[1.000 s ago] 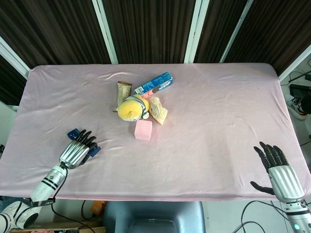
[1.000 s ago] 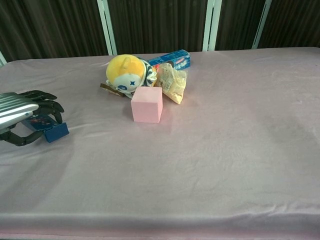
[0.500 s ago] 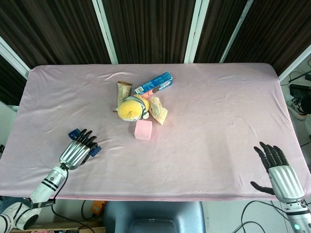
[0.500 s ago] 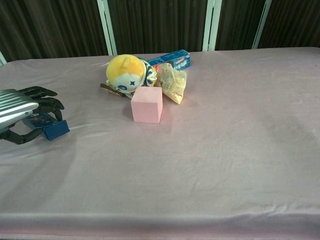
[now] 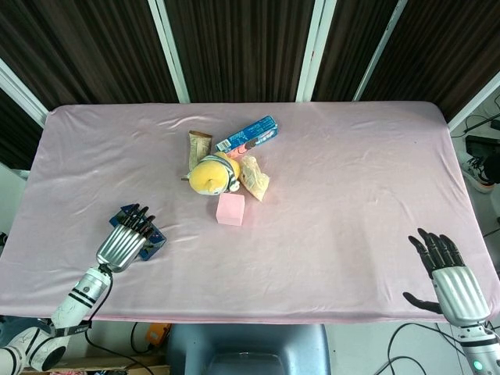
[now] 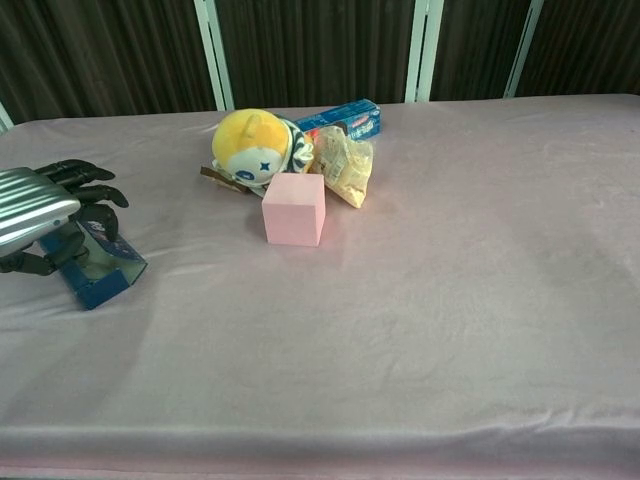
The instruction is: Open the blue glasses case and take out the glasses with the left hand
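The blue glasses case lies near the table's front left and stands open, its tray side facing the front with a pale inside. Whether glasses lie in it I cannot tell. My left hand sits over the case, with the dark fingers curled on its raised upper half and the thumb at its near left end. My right hand hovers at the table's front right corner, fingers spread and holding nothing. The chest view does not show it.
A pink cube stands mid-table. Behind it cluster a yellow plush toy, a snack bag, a blue toothpaste box and a brown wrapper. Pink cloth covers the table.
The case has come open: its lower half now shows as a tray toward the front, where before only a closed blue edge showed. My left hand rose slightly. The right hand is still.
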You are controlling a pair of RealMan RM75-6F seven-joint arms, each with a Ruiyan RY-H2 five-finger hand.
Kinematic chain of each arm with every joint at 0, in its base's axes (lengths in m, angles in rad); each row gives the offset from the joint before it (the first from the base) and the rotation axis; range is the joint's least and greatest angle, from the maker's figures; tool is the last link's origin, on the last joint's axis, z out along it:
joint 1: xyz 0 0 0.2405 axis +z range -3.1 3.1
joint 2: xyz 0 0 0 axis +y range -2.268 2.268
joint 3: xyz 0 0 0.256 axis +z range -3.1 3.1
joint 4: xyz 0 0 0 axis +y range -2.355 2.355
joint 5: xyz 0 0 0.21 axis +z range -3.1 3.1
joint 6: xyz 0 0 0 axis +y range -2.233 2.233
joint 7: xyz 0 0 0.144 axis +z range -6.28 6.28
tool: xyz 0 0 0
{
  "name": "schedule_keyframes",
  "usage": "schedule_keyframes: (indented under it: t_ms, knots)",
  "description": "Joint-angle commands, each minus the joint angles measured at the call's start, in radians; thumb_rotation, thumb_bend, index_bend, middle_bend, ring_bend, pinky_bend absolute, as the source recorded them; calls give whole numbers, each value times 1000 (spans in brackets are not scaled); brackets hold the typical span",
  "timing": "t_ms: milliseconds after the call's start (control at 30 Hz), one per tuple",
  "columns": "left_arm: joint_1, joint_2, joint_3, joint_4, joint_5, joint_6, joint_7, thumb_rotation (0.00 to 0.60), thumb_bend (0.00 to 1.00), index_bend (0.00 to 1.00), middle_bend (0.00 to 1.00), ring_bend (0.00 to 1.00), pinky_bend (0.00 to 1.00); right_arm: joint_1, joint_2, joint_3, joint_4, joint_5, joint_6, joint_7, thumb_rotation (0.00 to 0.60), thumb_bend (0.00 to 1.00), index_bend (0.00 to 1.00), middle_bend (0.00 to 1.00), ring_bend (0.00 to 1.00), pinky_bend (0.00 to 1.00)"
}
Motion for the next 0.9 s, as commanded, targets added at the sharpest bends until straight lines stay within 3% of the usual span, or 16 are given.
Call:
schedule_keyframes:
  t_ms: [33, 200, 533, 733, 900]
  knots:
    - [-1, -2, -1, 1, 1, -1, 0, 600, 677, 400, 177, 26, 14, -1, 1, 0, 0, 0, 2, 1, 600, 193, 0, 0, 0, 35]
    - [-5, -7, -6, 7, -5, -6, -8, 600, 673, 386, 177, 27, 15, -2, 2, 1, 0, 0, 5, 4, 600, 192, 0, 0, 0, 35]
    - [3, -39, -32, 30, 2, 56, -4, 600, 498, 291, 168, 26, 15, -1, 2, 1, -1, -1, 4, 5, 600, 193, 0, 0, 0, 35]
    - [19, -10, -27, 7, 2, 75, -25, 600, 493, 210, 168, 23, 15, 0, 1, 0, -1, -2, 0, 2, 600, 193, 0, 0, 0, 35]
    - [39, 19, -8, -1, 7, 83, -30, 600, 498, 223, 147, 3, 10, -1, 1, -1, -3, -5, 4, 1, 600, 193, 0, 0, 0, 35]
